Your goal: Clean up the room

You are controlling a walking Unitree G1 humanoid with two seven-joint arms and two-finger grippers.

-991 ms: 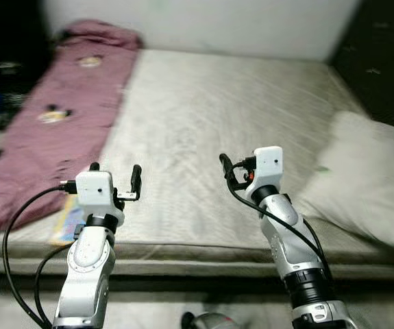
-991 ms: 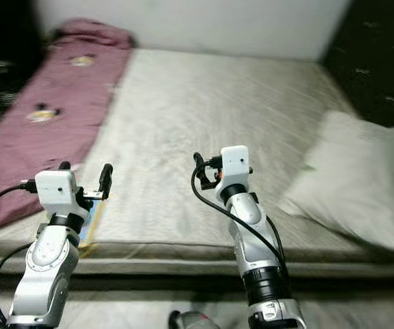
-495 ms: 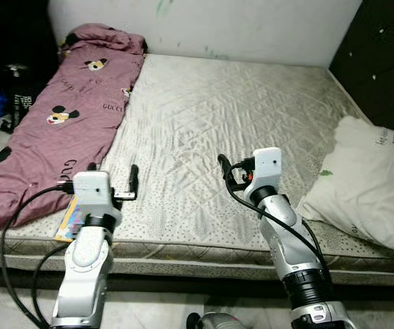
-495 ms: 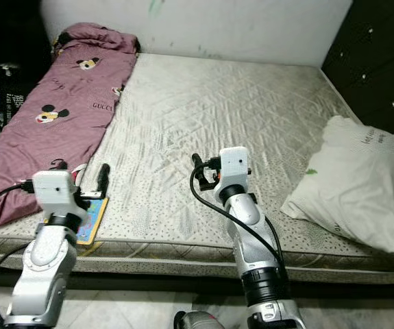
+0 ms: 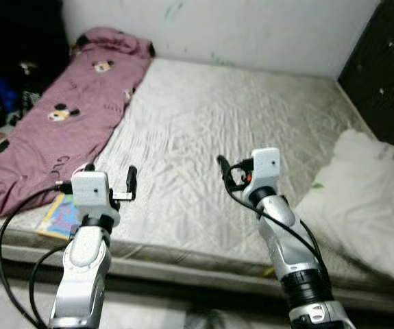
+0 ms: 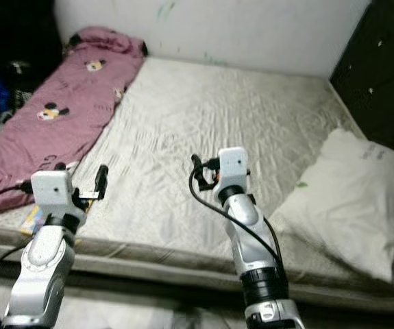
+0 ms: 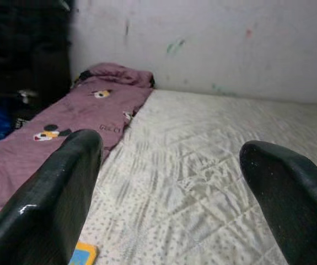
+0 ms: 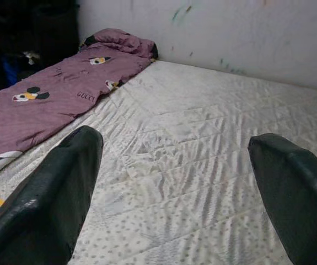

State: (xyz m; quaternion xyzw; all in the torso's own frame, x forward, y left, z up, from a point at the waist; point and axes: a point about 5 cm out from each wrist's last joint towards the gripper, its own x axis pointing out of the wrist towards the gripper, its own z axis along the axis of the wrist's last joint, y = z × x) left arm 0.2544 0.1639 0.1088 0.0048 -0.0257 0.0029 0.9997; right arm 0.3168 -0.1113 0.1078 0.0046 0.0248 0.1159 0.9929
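Observation:
A pink blanket with cartoon mouse prints lies crumpled along the left side of the bare quilted mattress. At the right side of the bed rests a white pillow. A colourful book lies on the mattress's front left corner, beside the blanket's edge. My left gripper hovers open over the front edge just right of the book, nothing between its fingers. My right gripper is open too, held above the front middle of the mattress.
A white wall runs behind the bed and a dark padded panel stands at the right. Dark clutter with something blue sits on the floor left of the bed. Pale floor shows below the front edge.
The whole picture has shifted and tilted a little, so the camera has moved. Both arms keep the same pose, with both grippers still open.

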